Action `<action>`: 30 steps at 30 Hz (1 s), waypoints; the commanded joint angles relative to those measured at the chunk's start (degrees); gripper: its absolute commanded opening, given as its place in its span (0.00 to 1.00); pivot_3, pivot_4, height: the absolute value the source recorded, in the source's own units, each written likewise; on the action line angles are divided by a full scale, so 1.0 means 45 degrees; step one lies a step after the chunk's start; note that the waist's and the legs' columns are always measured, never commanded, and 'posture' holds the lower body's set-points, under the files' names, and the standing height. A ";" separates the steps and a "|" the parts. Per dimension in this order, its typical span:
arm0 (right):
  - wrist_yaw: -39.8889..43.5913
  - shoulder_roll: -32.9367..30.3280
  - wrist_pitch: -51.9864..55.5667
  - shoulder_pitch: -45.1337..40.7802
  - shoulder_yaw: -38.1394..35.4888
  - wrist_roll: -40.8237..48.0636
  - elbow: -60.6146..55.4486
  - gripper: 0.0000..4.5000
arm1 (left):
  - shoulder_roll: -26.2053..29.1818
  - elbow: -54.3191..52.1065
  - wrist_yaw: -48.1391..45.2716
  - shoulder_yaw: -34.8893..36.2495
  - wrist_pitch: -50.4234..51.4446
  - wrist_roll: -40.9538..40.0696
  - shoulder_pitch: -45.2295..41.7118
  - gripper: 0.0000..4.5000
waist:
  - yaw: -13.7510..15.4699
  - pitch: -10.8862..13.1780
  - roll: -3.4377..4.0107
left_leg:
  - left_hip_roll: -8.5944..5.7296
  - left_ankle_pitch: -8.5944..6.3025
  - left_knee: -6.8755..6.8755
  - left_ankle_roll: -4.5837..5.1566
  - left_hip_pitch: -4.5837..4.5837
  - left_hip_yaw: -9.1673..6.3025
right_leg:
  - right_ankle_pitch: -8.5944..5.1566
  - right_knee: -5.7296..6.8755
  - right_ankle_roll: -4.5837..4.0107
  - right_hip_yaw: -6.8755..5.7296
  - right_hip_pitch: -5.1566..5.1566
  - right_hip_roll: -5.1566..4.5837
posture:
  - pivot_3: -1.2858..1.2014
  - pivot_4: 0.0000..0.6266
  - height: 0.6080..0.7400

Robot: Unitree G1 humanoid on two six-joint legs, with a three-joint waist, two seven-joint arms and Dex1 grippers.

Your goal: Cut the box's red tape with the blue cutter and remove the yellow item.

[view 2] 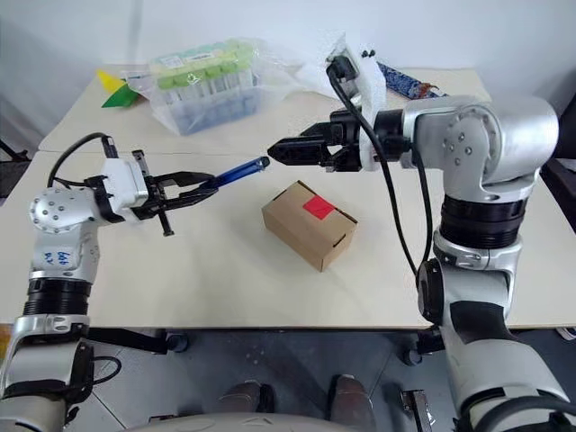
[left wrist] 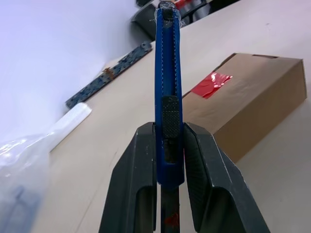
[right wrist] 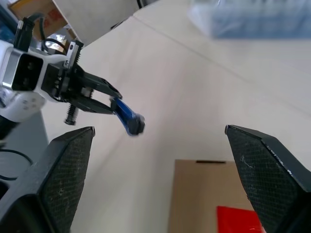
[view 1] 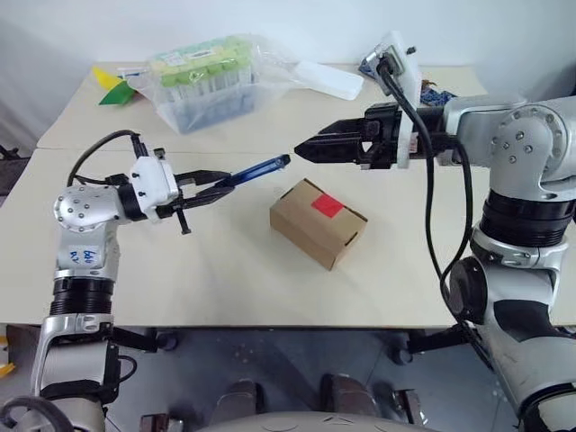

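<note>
The box (view 1: 318, 221) sits closed near the middle of the bench (view 1: 225, 279), turned at an angle, with the red tape (view 1: 328, 205) still whole across its top seam. That leaves the seam facing up and open to a blade from above. The yellow item is presumably inside, hidden by the shut flaps.

Just beside the box on the robot's left, raised clear of the bench, the blue cutter (view 1: 255, 171) is clamped by its front end between the narrowly set fingers of the left gripper (view 1: 205, 190). It lies roughly level, its dark tail end pointing toward the right arm. The grip at the front, by the slider, leaves the tail end free, which suits a handover. Whether any blade is out cannot be made out.

The right gripper (view 1: 306, 147) hangs above the box's far side, just short of the cutter's tail end, with its jaws spread wide and empty in the right wrist view.

At the far edge stand a clear tub of green-capped tubes (view 1: 205, 79) and a patterned case (view 2: 407, 84), partly hidden behind the right arm.
</note>
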 commanded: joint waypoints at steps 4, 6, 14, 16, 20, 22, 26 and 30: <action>0.0026 0.0370 -0.0222 -0.0685 0.0523 0.1173 0.0524 1.00 | -0.0312 0.0055 -0.0156 -0.0023 -0.0592 -0.0321 -0.0520 0.10 | -0.0132 0.0000 0.0000 | -0.0001 0.0000 0.0000 0.0000 -0.0004 -0.0009 | 0.0002 0.0000 0.0003 -0.0009 0.0000 -0.0002 | 0.52 0.24 1.00; 0.0027 0.0584 -0.0270 -0.0679 0.0751 0.1412 0.0792 1.00 | -0.0383 0.0118 -0.0190 -0.0015 -0.0702 -0.0328 -0.0577 0.10 | -0.0159 0.0000 0.0000 | 0.0001 0.0000 0.0000 0.0000 -0.0004 -0.0008 | 0.0002 -0.0001 0.0004 -0.0012 0.0000 0.0000 | 0.52 0.24 1.00; -0.0170 0.0851 -0.0981 -0.0400 0.1531 0.1748 0.1378 1.00 | -0.0477 -0.0078 -0.0186 -0.0008 -0.0773 -0.0403 -0.0525 0.10 | -0.0171 0.0000 0.0000 | 0.0002 0.0001 0.0002 -0.0001 -0.0005 -0.0011 | 0.0002 -0.0001 0.0005 -0.0013 0.0000 -0.0002 | 0.52 0.24 1.00; -0.0199 0.0859 -0.1322 -0.0349 0.1770 0.1667 0.1645 1.00 | -0.0474 -0.0165 -0.0177 -0.0005 -0.0748 -0.0430 -0.0466 0.10 | -0.0169 0.0000 0.0000 | 0.0002 0.0001 0.0002 -0.0001 -0.0005 -0.0012 | 0.0002 -0.0001 0.0005 -0.0014 0.0000 -0.0002 | 0.52 0.24 1.00; -0.0055 0.0774 -0.2061 -0.0366 0.2248 0.1518 0.2307 1.00 | -0.0443 -0.0362 -0.0181 0.0024 -0.0717 -0.0519 -0.0312 0.10 | -0.0173 0.0000 0.0000 | 0.0002 0.0001 0.0005 -0.0001 -0.0006 -0.0012 | 0.0003 -0.0002 0.0005 -0.0014 0.0000 -0.0001 | 0.52 0.24 1.00; -0.0008 0.0751 -0.2299 -0.0465 0.2375 0.1486 0.2685 1.00 | -0.0423 -0.0392 -0.0173 0.0027 -0.0714 -0.0549 -0.0288 0.10 | -0.0172 0.0000 -0.0001 | 0.0002 0.0001 0.0005 -0.0001 -0.0006 -0.0011 | 0.0003 -0.0002 0.0005 -0.0014 0.0000 -0.0002 | 0.52 0.24 1.00; 0.0094 0.0642 -0.2526 -0.0519 0.2679 0.1471 0.2988 0.87 | -0.0389 -0.0461 -0.0135 0.0048 -0.0688 -0.0582 -0.0220 0.10 | -0.0171 0.0000 -0.0001 | 0.0002 0.0001 0.0005 -0.0001 -0.0007 -0.0013 | 0.0003 -0.0002 0.0006 -0.0015 0.0000 -0.0001 | 0.52 0.24 1.00; 0.0235 0.0569 -0.2627 -0.0673 0.2603 0.1597 0.3075 0.55 | -0.0342 -0.0605 -0.0143 0.0076 -0.0648 -0.0635 -0.0044 0.10 | -0.0170 0.0000 -0.0001 | 0.0003 0.0001 0.0005 -0.0001 -0.0007 -0.0013 | 0.0003 -0.0002 0.0005 -0.0017 0.0000 -0.0001 | 0.52 0.24 1.00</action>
